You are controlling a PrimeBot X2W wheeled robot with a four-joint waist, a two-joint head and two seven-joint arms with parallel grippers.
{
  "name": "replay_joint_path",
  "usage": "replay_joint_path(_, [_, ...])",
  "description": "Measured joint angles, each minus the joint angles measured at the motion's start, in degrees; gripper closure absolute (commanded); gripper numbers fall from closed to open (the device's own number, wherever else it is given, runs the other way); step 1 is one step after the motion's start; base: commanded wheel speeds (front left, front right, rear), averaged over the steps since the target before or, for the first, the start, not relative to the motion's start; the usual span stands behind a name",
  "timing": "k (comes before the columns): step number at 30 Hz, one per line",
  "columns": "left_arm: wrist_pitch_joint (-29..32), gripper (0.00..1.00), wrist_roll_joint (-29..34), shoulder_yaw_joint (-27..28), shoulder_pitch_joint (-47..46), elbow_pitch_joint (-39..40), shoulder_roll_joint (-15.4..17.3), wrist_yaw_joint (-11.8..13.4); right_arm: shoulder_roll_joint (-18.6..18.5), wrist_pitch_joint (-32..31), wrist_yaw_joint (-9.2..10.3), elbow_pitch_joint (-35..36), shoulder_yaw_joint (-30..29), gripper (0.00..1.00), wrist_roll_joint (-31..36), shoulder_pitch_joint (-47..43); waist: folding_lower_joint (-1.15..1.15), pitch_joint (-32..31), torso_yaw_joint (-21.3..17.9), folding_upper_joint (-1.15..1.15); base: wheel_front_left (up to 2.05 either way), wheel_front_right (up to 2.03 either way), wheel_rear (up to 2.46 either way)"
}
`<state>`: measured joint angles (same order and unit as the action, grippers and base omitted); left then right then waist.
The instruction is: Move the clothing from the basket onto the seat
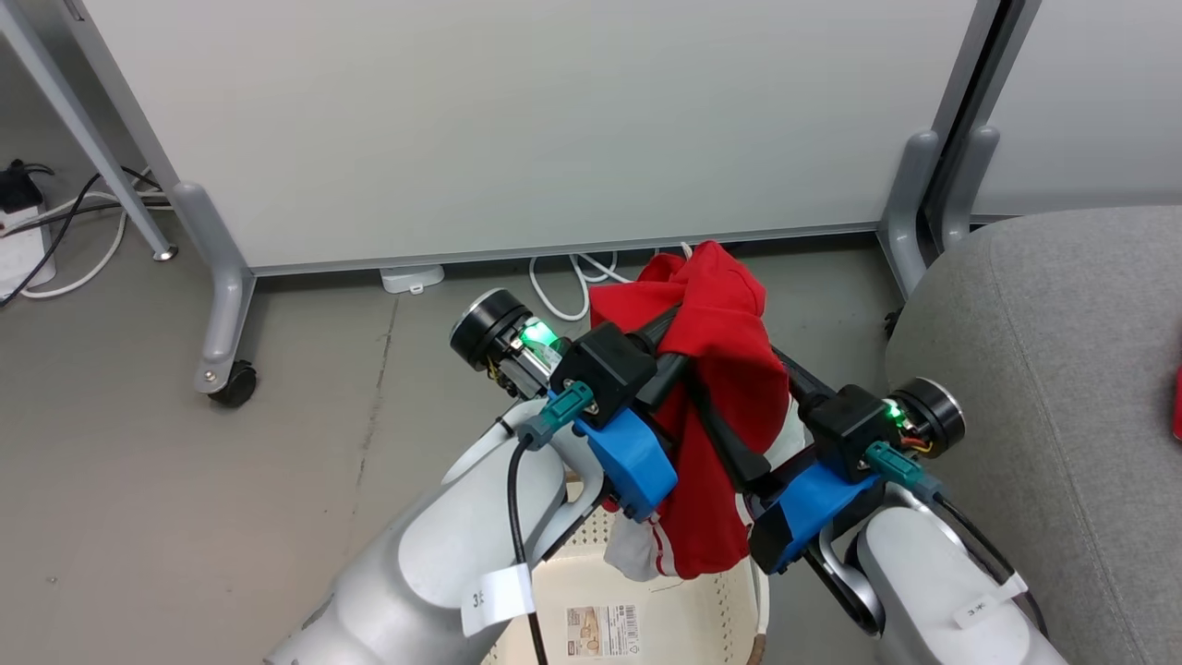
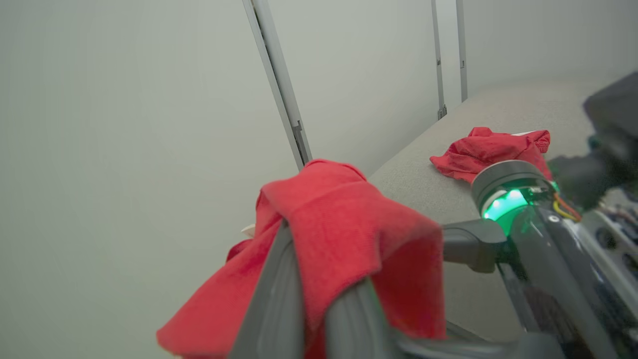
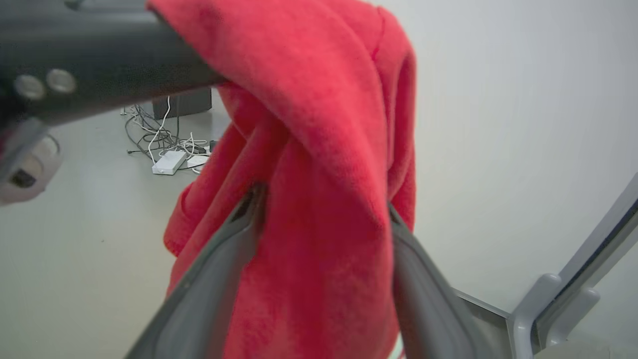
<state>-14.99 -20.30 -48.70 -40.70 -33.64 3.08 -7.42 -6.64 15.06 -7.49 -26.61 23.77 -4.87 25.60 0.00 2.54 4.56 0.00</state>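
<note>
While left jaws clamp the garment (image 1: 720, 323), right jaws (wide) straddle it.

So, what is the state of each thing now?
held garment: hanging above the basket, draped over the left tool
second garment: lying crumpled on the seat
basket: visible floor bare
left tool: shut on the held garment
right tool: open, cloth between its fingers

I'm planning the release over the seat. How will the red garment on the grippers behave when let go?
Probably floppy: the garment folds limply over the dark fingers and trails toward the basket. Likely light, since a small pinch carries it. Draped over fingers, it may cling rather than drop cleanly.
</note>
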Motion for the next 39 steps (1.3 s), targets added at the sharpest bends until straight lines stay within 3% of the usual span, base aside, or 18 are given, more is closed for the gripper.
replay_joint_path(1, [0.0,1.0,-0.1,-0.1,-0.1,0.1,0.0,0.0,0.0,0.0,0.0,-1.0,0.4,0.71,-0.6,0.3,0.0,0.1,0.1,0.0,0.0,0.0,0.0])
replay_joint_path(2, [0.0,1.0,-0.2,-0.2,-0.3,0.1,-0.1,0.0,0.1,0.0,0.0,-1.6,0.7,1.0,-0.9,0.6,0.0,0.1,0.2,0.0,0.0,0.0,0.0])
replay_joint_path(21, [0.0,1.0,-0.3,-0.4,-0.3,0.0,-0.1,0.0,0.5,0.0,0.0,-2.6,1.5,1.0,-2.3,1.5,0.0,-0.1,0.5,0.0,0.0,0.0,0.0])
replay_joint_path(22, [0.0,0.6,-0.2,-0.2,-0.3,0.0,-0.1,0.0,0.5,0.0,0.0,-2.6,1.5,1.0,-2.3,1.5,0.0,0.0,0.5,0.0,0.0,0.0,0.0])
replay_joint_path(23, [0.0,0.0,0.0,0.0,-0.3,0.1,-0.1,0.1,0.5,0.0,0.0,-2.5,1.4,1.0,-2.4,1.5,0.0,0.0,0.4,0.0,0.0,0.0,0.0])
replay_joint_path(39, [0.0,0.0,1.7,0.9,0.6,0.2,-0.2,0.1,1.3,0.0,0.0,-0.9,-2.3,1.0,-2.8,1.5,0.0,1.5,-1.0,0.0,0.0,0.0,0.0])
